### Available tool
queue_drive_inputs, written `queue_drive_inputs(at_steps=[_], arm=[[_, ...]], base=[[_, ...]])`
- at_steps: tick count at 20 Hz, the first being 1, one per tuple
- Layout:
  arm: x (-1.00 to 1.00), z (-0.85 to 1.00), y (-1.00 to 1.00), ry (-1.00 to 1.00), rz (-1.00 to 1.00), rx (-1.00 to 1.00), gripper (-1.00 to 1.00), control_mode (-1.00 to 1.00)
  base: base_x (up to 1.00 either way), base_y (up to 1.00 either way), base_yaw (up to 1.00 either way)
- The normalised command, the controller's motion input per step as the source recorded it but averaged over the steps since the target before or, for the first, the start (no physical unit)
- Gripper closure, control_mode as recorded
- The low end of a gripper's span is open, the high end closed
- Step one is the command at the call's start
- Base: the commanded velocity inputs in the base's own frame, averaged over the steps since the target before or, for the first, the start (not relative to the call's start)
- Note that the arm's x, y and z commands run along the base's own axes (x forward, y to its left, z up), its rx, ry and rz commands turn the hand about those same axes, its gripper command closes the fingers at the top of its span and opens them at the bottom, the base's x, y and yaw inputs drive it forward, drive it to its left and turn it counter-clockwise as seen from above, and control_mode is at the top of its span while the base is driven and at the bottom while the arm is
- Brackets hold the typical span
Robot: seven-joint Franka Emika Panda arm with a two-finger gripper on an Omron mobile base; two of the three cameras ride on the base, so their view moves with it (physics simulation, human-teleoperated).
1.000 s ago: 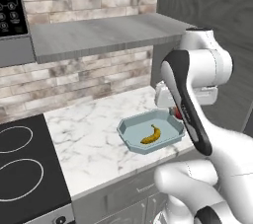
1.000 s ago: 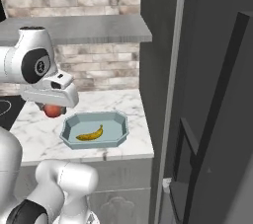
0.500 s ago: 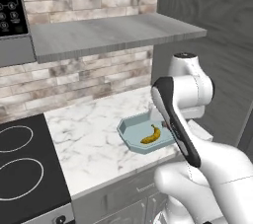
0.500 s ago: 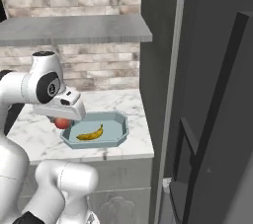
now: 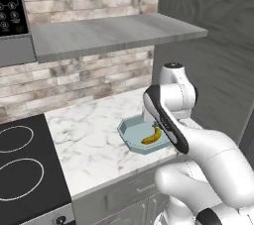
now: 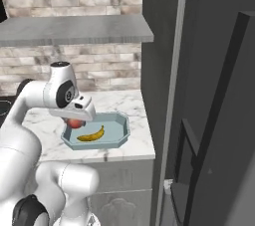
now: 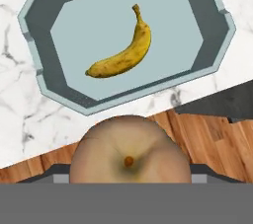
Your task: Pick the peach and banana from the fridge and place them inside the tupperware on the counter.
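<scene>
From the left base view, my arm blocks most of what I need: the banana (image 5: 152,136) lies inside the tupperware (image 5: 130,132) near the counter's (image 5: 89,140) front right corner, but the claw and whatever it carries sit behind the forearm, so I cannot judge the height here.

From the right base view, I see the peach (image 6: 75,123) tucked under the gripper (image 6: 75,122), above the tupperware's (image 6: 121,129) left rim, near the counter's (image 6: 124,100) front edge beside the open fridge (image 6: 209,95). The fingertips show below the hand's housing.

In the hand view, the peach (image 7: 129,153) sits large at the bottom, clamped between the jaws, whose tips are barely visible at its sides. Beyond it lie the banana (image 7: 123,50) and the tupperware's (image 7: 39,45) near wall. To do this well, I judge I should carry the peach farther over the tray's bare floor, clear of the banana, lower it past the rim, then release. Whether the peach is already over the tray's interior is hard to tell.
</scene>
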Motion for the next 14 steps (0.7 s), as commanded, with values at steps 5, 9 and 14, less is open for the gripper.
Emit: queue_drive_inputs(at_steps=[5, 9, 14], arm=[[0.76, -0.54, 0.07, 0.07, 0.0, 0.0, 1.0, -1.0], [0.69, -0.62, 0.08, 0.08, 0.0, -0.04, 1.0, -1.0], [0.39, -0.5, 0.05, 0.0, 0.0, -0.01, 1.0, -1.0]], base=[[0.0, 0.0, 0.0], [0.0, 0.0, 0.0], [0.0, 0.0, 0.0]])
